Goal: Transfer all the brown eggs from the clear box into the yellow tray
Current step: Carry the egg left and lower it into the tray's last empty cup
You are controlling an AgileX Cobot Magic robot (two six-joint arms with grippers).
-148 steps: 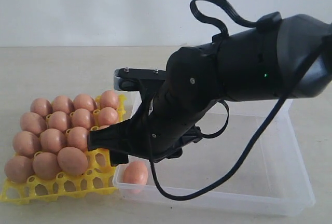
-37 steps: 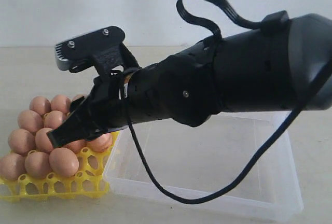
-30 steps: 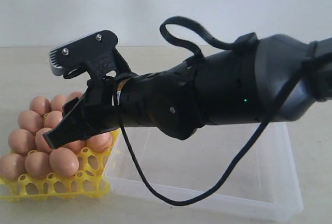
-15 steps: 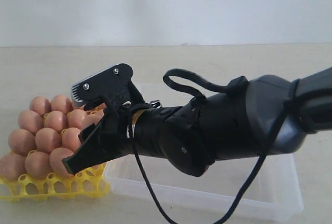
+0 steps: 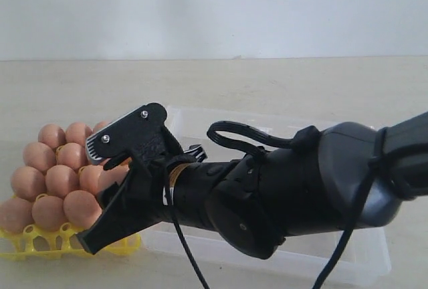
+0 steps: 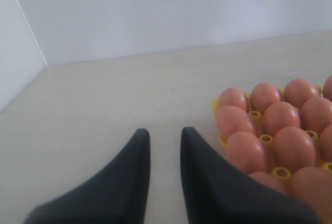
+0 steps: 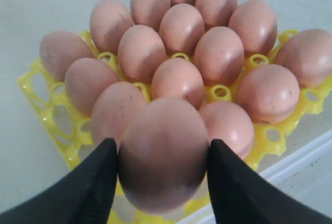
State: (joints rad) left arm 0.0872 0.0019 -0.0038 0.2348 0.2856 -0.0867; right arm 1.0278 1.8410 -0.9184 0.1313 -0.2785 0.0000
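The right hand (image 5: 97, 229) is hanging over the yellow tray (image 5: 47, 243) of brown eggs (image 5: 61, 180) beside the clear box (image 5: 361, 265); the left hand (image 6: 163, 133) is idling nearby, slightly parted and empty; the right wrist camera is catching one egg (image 7: 163, 154), likely light, slick and brittle, being pinched across its waist above the tray's near edge.

A pale beige bench (image 5: 73, 95) with a smooth, matt top spreads across the lower part of the exterior view and runs back to a plain white wall (image 5: 200, 8); the two meet in a straight, level line; the wall is evenly lit; in the left wrist view a second white wall (image 6: 13, 47) stands at an angle to the first; they join in a thin seam that comes down to the bench at a corner; the right wrist view shows the bench in the same pale tone.
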